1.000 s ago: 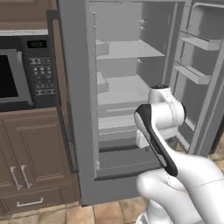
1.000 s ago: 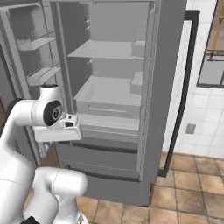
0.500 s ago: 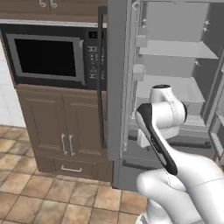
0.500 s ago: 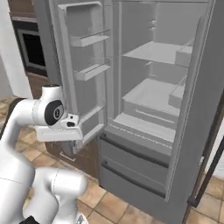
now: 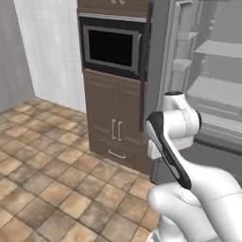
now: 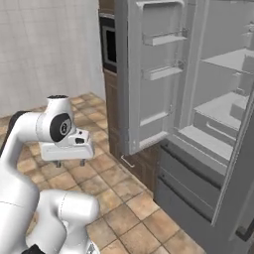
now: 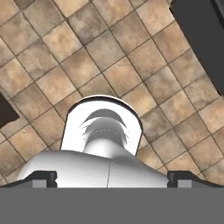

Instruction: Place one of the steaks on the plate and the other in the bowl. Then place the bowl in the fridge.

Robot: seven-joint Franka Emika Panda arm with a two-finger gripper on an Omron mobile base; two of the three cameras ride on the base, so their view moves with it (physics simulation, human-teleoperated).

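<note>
Fridge (image 6: 198, 114) fills right half of right base view, doors swung wide; shelves inside bare as far as visible. Left door (image 6: 149, 79) w/ door bins stands center frame, between oven column and fridge interior. In left base view fridge interior (image 5: 208, 85) at upper right, black microwave (image 5: 111, 47) upper center, brown cabinet (image 5: 116, 125) w/ handles below it. Tiled floor (image 5: 42, 179) across lower left.

Gripper (image 6: 67, 162) at left-center of right base view, pointing down at floor, jaws spread fully, holding nothing.
</note>
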